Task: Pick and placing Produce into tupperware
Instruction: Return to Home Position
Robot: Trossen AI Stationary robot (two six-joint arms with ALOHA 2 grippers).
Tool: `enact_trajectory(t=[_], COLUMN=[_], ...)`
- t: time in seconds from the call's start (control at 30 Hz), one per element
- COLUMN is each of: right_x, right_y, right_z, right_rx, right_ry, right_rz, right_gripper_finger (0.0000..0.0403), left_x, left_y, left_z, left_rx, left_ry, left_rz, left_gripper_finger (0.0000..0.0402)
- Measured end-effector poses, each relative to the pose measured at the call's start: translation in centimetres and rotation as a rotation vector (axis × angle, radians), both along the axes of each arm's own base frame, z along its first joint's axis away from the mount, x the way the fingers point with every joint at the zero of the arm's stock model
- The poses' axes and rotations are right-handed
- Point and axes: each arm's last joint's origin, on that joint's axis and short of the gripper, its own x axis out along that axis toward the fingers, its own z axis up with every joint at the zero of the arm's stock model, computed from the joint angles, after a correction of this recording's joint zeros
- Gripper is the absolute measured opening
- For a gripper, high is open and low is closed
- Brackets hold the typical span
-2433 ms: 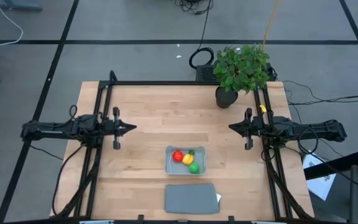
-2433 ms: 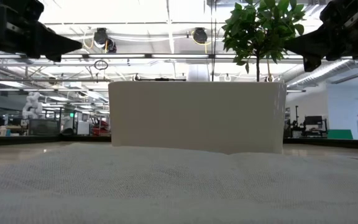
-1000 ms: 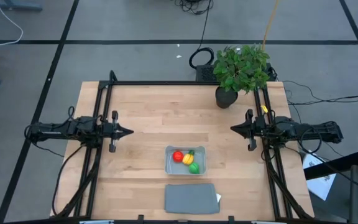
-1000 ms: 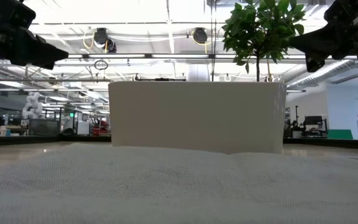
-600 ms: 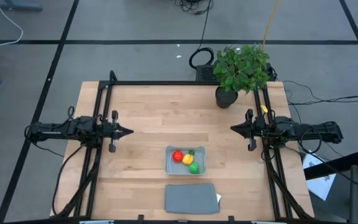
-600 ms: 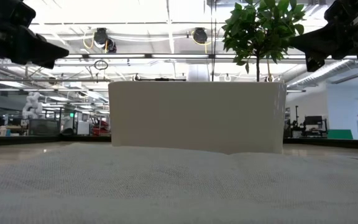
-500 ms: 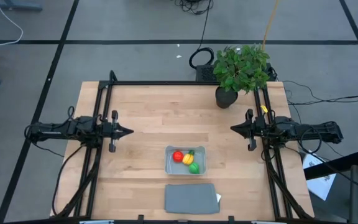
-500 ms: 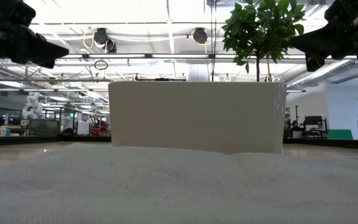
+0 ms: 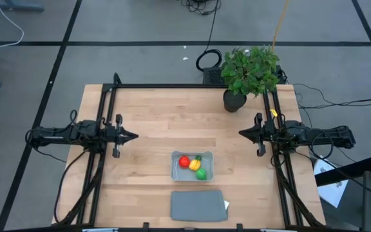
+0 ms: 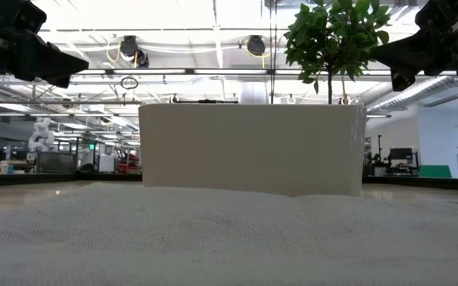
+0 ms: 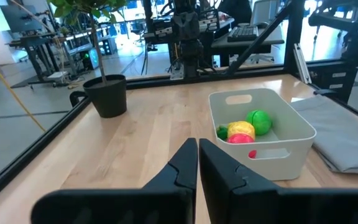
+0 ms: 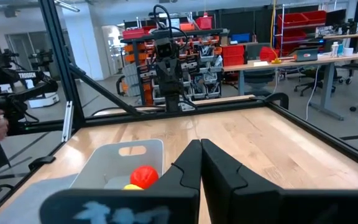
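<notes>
The tupperware (image 9: 192, 165) stands on the table's near middle. In it lie the red round piece (image 9: 184, 161), the yellow piece with a green tip (image 9: 195, 164) and the green round piece (image 9: 201, 173); they also show in the left wrist view (image 11: 246, 128). My left gripper (image 9: 136, 136) is shut and empty above the table's left side. My right gripper (image 9: 240, 133) is shut and empty above the table's right side. Both are well clear of the tupperware.
A folded grey cloth (image 9: 198, 205) lies at the near edge, just in front of the tupperware. A potted leafy plant (image 9: 250, 74) stands at the far right corner. A black frame (image 9: 172, 86) runs along the table's far edge and sides.
</notes>
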Motion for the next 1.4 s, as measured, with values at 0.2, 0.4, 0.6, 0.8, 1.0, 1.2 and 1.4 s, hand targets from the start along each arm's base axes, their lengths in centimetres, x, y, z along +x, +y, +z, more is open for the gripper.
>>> enact_trajectory(t=[0.2,0.4,0.6,0.8,1.0,1.2,1.4], right_x=[0.0,0.0,0.0,0.0,0.0,0.0,0.0], right_y=[0.0,0.0,0.0,0.0,0.0,0.0,0.0], right_z=[0.0,0.0,0.0,0.0,0.0,0.0,0.0], right_rx=[0.001,0.001,0.001,0.001,0.001,0.001,0.001], right_ry=[0.0,0.0,0.0,0.0,0.0,0.0,0.0], right_rz=[0.0,0.0,0.0,0.0,0.0,0.0,0.0], right_gripper_finger=[0.0,0.0,0.0,0.0,0.0,0.0,0.0], left_x=[0.0,0.0,0.0,0.0,0.0,0.0,0.0], left_y=[0.0,0.0,0.0,0.0,0.0,0.0,0.0], left_z=[0.0,-0.01,-0.02,-0.02,-0.02,-0.02,-0.02], left_rx=[-0.003,-0.004,-0.004,-0.004,-0.004,-0.004,-0.004], left_ry=[0.0,0.001,0.002,0.002,0.002,0.002,0.002], left_rz=[0.0,0.001,0.001,0.001,0.001,0.001,0.001], left_gripper_finger=[0.0021,0.0021,0.0021,0.0021,0.0021,0.0021,0.0021])
